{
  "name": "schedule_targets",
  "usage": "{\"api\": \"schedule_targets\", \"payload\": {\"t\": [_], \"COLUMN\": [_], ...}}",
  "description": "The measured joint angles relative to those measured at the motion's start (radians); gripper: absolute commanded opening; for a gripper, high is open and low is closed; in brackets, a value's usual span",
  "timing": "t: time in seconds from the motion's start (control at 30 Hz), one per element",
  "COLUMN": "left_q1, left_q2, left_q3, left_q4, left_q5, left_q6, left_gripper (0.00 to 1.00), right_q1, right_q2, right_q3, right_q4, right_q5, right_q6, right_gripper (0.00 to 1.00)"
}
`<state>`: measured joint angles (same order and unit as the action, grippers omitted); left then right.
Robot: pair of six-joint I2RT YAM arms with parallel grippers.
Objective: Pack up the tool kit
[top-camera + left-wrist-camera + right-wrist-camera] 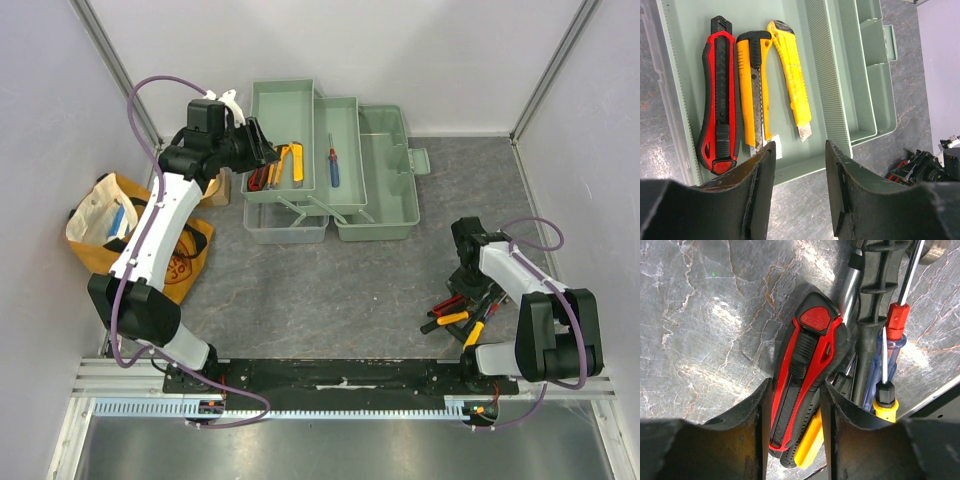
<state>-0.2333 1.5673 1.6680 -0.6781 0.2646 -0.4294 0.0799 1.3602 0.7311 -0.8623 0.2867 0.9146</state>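
1. The right gripper (pixel 796 387) has its two fingers (pixel 757 440) open around a red-and-black table knife (pixel 807 370), one pad by each long side. I read that as a pinch about to close on the handle, near the middle.
2. That knife lies flat on the grey stone-patterned table (pixel 330 290), its red slider end pointing away from the wrist.
3. A yellow handle (pixel 807 447) pokes out from under it. Just beside it on the right lie a black ribbed handle (pixel 880 285) and a blue-handled screwdriver (pixel 881 365), all touching in one small heap near the right arm's base.
4. The left gripper (pixel 800 150) has its fingers spread, with nothing between them. It hangs over the near rim of the toolbox's left tray (pixel 690 60).
5. Just past those fingertips, three knives lie side by side in that tray: a red-and-black tray knife (pixel 717 95), an orange knife (pixel 747 90) and a yellow knife (pixel 790 75).
6. The sage-green toolbox (pixel 385 215) sits open at the back of the table, trays fanned out to the left. The middle tray holds a small screwdriver (pixel 333 165).
7. A yellow cloth bag (pixel 110 235) sits at the far left, beside the left arm.
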Motion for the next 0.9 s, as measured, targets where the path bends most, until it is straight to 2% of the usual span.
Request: {"api": "schedule_targets", "payload": {"t": [0.07,0.17,0.37,0.5,0.67,0.9], "left_q1": [0.0,0.0,0.0,0.0,0.0,-0.001], "left_q2": [-0.003,-0.005,-0.007,-0.01,-0.017,-0.023], "left_q3": [-0.002,-0.005,-0.006,-0.006,-0.008,-0.027], "left_q4": [0.0,0.0,0.0,0.0,0.018,0.09], "left_q5": [0.0,0.001,0.005,0.017,0.077,0.229], "left_q6": [0.0,0.0,0.0,0.0,0.0,0.0], "left_gripper": [0.5,0.5,0.5,0.5,0.5,0.52], "right_q1": [0.0,0.0,-0.002,-0.002,0.0,0.003], "right_q2": [0.0,0.016,0.045,0.032,0.015,-0.055], "right_q3": [0.0,-0.003,-0.001,-0.001,0.027,0.215], "right_q4": [0.001,0.013,0.018,0.018,0.042,0.098], "right_q5": [-0.001,0.002,0.004,0.003,-0.037,-0.076], "right_q6": [-0.003,-0.018,-0.017,-0.017,-0.016,-0.017], "right_gripper": [0.51,0.5,0.27,0.17,0.09,0.04]}}
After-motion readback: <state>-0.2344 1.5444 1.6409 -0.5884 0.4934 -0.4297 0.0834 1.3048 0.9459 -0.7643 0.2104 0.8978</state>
